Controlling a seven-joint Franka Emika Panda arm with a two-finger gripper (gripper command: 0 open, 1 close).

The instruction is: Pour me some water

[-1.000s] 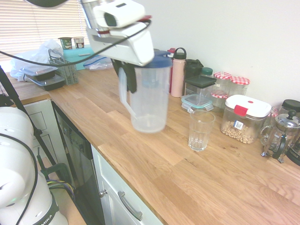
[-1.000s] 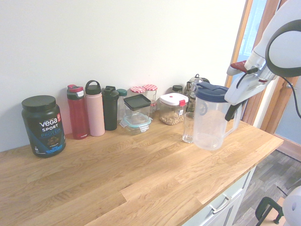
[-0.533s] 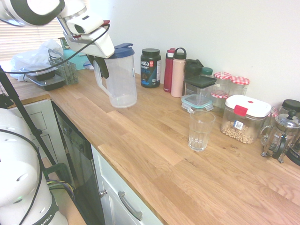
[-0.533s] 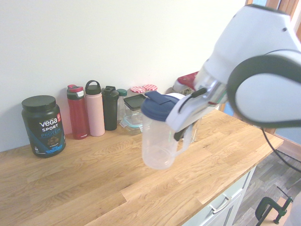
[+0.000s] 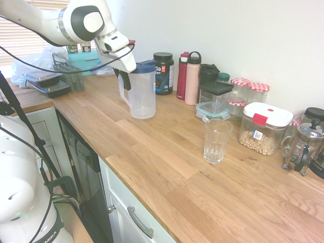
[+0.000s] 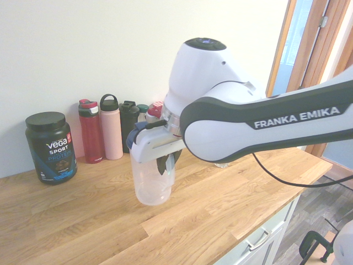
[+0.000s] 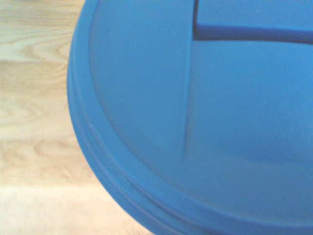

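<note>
A clear plastic pitcher with a blue lid stands upright at or just above the wooden counter, near the black protein tub. My gripper is shut on its handle, on the side facing the counter's front edge. In the second exterior view the pitcher hangs from my gripper under the big white arm. It looks nearly empty. The drinking glass stands well to the right of the pitcher, apart from it. The arm hides the glass in the second exterior view.
Along the wall stand a red bottle, a pink bottle, a black shaker, several lidded containers and a French press. A grey caddy and trays sit at the far left. The counter's front edge runs close by.
My arm carried the pitcher away from the glass, along the counter towards the protein tub, and lowered it from mid-air down to the counter.
</note>
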